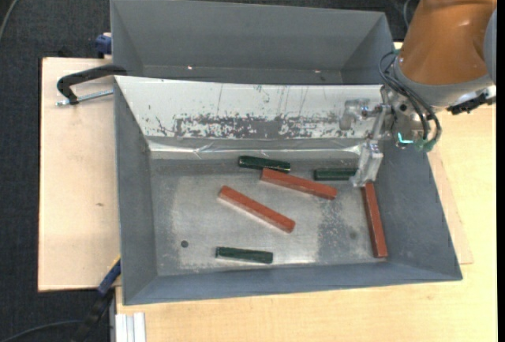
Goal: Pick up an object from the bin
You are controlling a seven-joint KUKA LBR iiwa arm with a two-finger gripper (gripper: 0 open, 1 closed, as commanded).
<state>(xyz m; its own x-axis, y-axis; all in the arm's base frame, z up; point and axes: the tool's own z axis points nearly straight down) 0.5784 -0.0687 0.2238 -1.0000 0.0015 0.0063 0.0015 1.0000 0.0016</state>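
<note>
Grey metal bin (134,198) was logged with loose sticks on its floor. Gripper (368,171) was noted at 3 o'clock. A long flat red stick (375,222) along the right wall ran from it toward 6 o'clock. Whether the gripper was spread or closed could not be told.

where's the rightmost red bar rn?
Camera view: the red bar lies along the foot of the bin's right wall, its far end right by the gripper, with a dark green bar up-left of it.
</note>
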